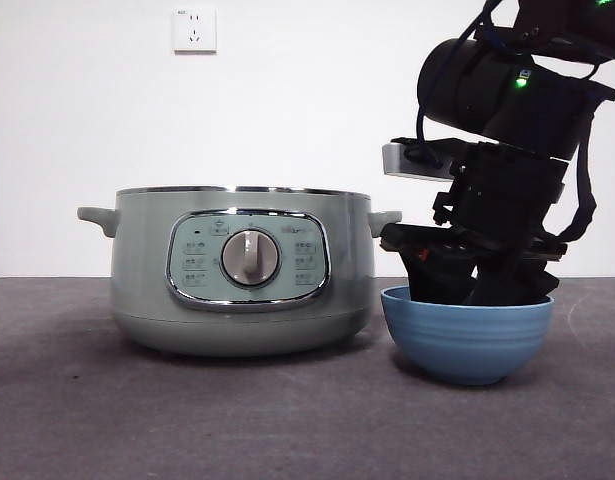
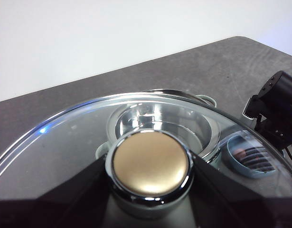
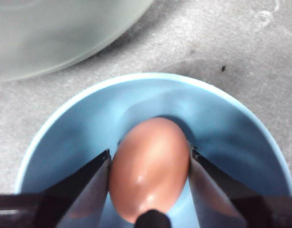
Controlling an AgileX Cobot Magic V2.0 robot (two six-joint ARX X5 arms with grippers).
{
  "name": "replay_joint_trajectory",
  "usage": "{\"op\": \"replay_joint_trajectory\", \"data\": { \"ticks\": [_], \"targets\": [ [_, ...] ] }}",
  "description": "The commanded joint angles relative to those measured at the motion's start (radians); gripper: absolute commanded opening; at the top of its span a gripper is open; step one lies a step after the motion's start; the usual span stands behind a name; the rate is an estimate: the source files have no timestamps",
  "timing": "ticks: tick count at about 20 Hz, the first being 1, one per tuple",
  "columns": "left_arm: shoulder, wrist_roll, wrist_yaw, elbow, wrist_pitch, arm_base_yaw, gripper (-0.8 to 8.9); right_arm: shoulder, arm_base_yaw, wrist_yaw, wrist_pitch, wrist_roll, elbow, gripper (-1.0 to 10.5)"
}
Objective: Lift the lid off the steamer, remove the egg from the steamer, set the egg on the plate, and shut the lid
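Observation:
The steamer [image 1: 147, 290] stands open on the table, left of centre, with no lid on it. My left gripper [image 2: 150, 192] is shut on the knob [image 2: 150, 164] of the glass lid [image 2: 65, 142] and holds it high above the steamer [image 2: 160, 118], out of the front view. The blue plate [image 1: 467, 345] stands just right of the steamer. My right gripper [image 1: 467, 285] reaches down into the plate [image 3: 65, 128]. In the right wrist view the right gripper [image 3: 150, 154] is opening around a brown egg [image 3: 150, 180], low inside the plate.
A dark grey table [image 1: 287, 420] carries everything, with a white wall behind and a socket [image 1: 194, 29] on it. The right arm [image 2: 278, 104] is bulky above the plate, close to the steamer's right handle [image 1: 387, 218].

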Motion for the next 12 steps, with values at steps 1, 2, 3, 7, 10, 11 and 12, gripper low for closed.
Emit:
{"op": "replay_joint_trajectory", "data": {
  "ticks": [1,2,3,7,10,11,12],
  "targets": [
    [-0.010,0.002,0.002,0.004,0.047,-0.001,-0.08,-0.003,0.002,-0.001,-0.004,0.003,-0.008,4.5],
    [-0.010,0.001,0.002,0.004,0.047,-0.001,-0.08,-0.018,0.002,-0.001,-0.004,0.003,-0.007,4.5],
    [-0.010,0.002,0.002,0.004,0.049,-0.001,-0.08,-0.039,0.002,-0.001,-0.004,0.003,-0.006,4.5],
    [-0.005,0.002,0.002,0.004,0.054,-0.001,-0.08,-0.186,0.002,0.000,-0.055,0.003,-0.006,4.5],
    [0.021,0.002,0.010,0.004,0.087,-0.001,-0.08,-0.378,0.002,-0.001,-0.110,0.023,-0.006,4.5],
    [0.040,0.002,0.027,0.004,0.102,-0.001,-0.08,-0.442,0.002,-0.001,-0.127,0.030,-0.006,4.5],
    [0.061,0.002,0.045,0.004,0.121,-0.002,-0.08,-0.504,0.003,-0.002,-0.146,0.033,-0.006,4.5]
  ]
}}
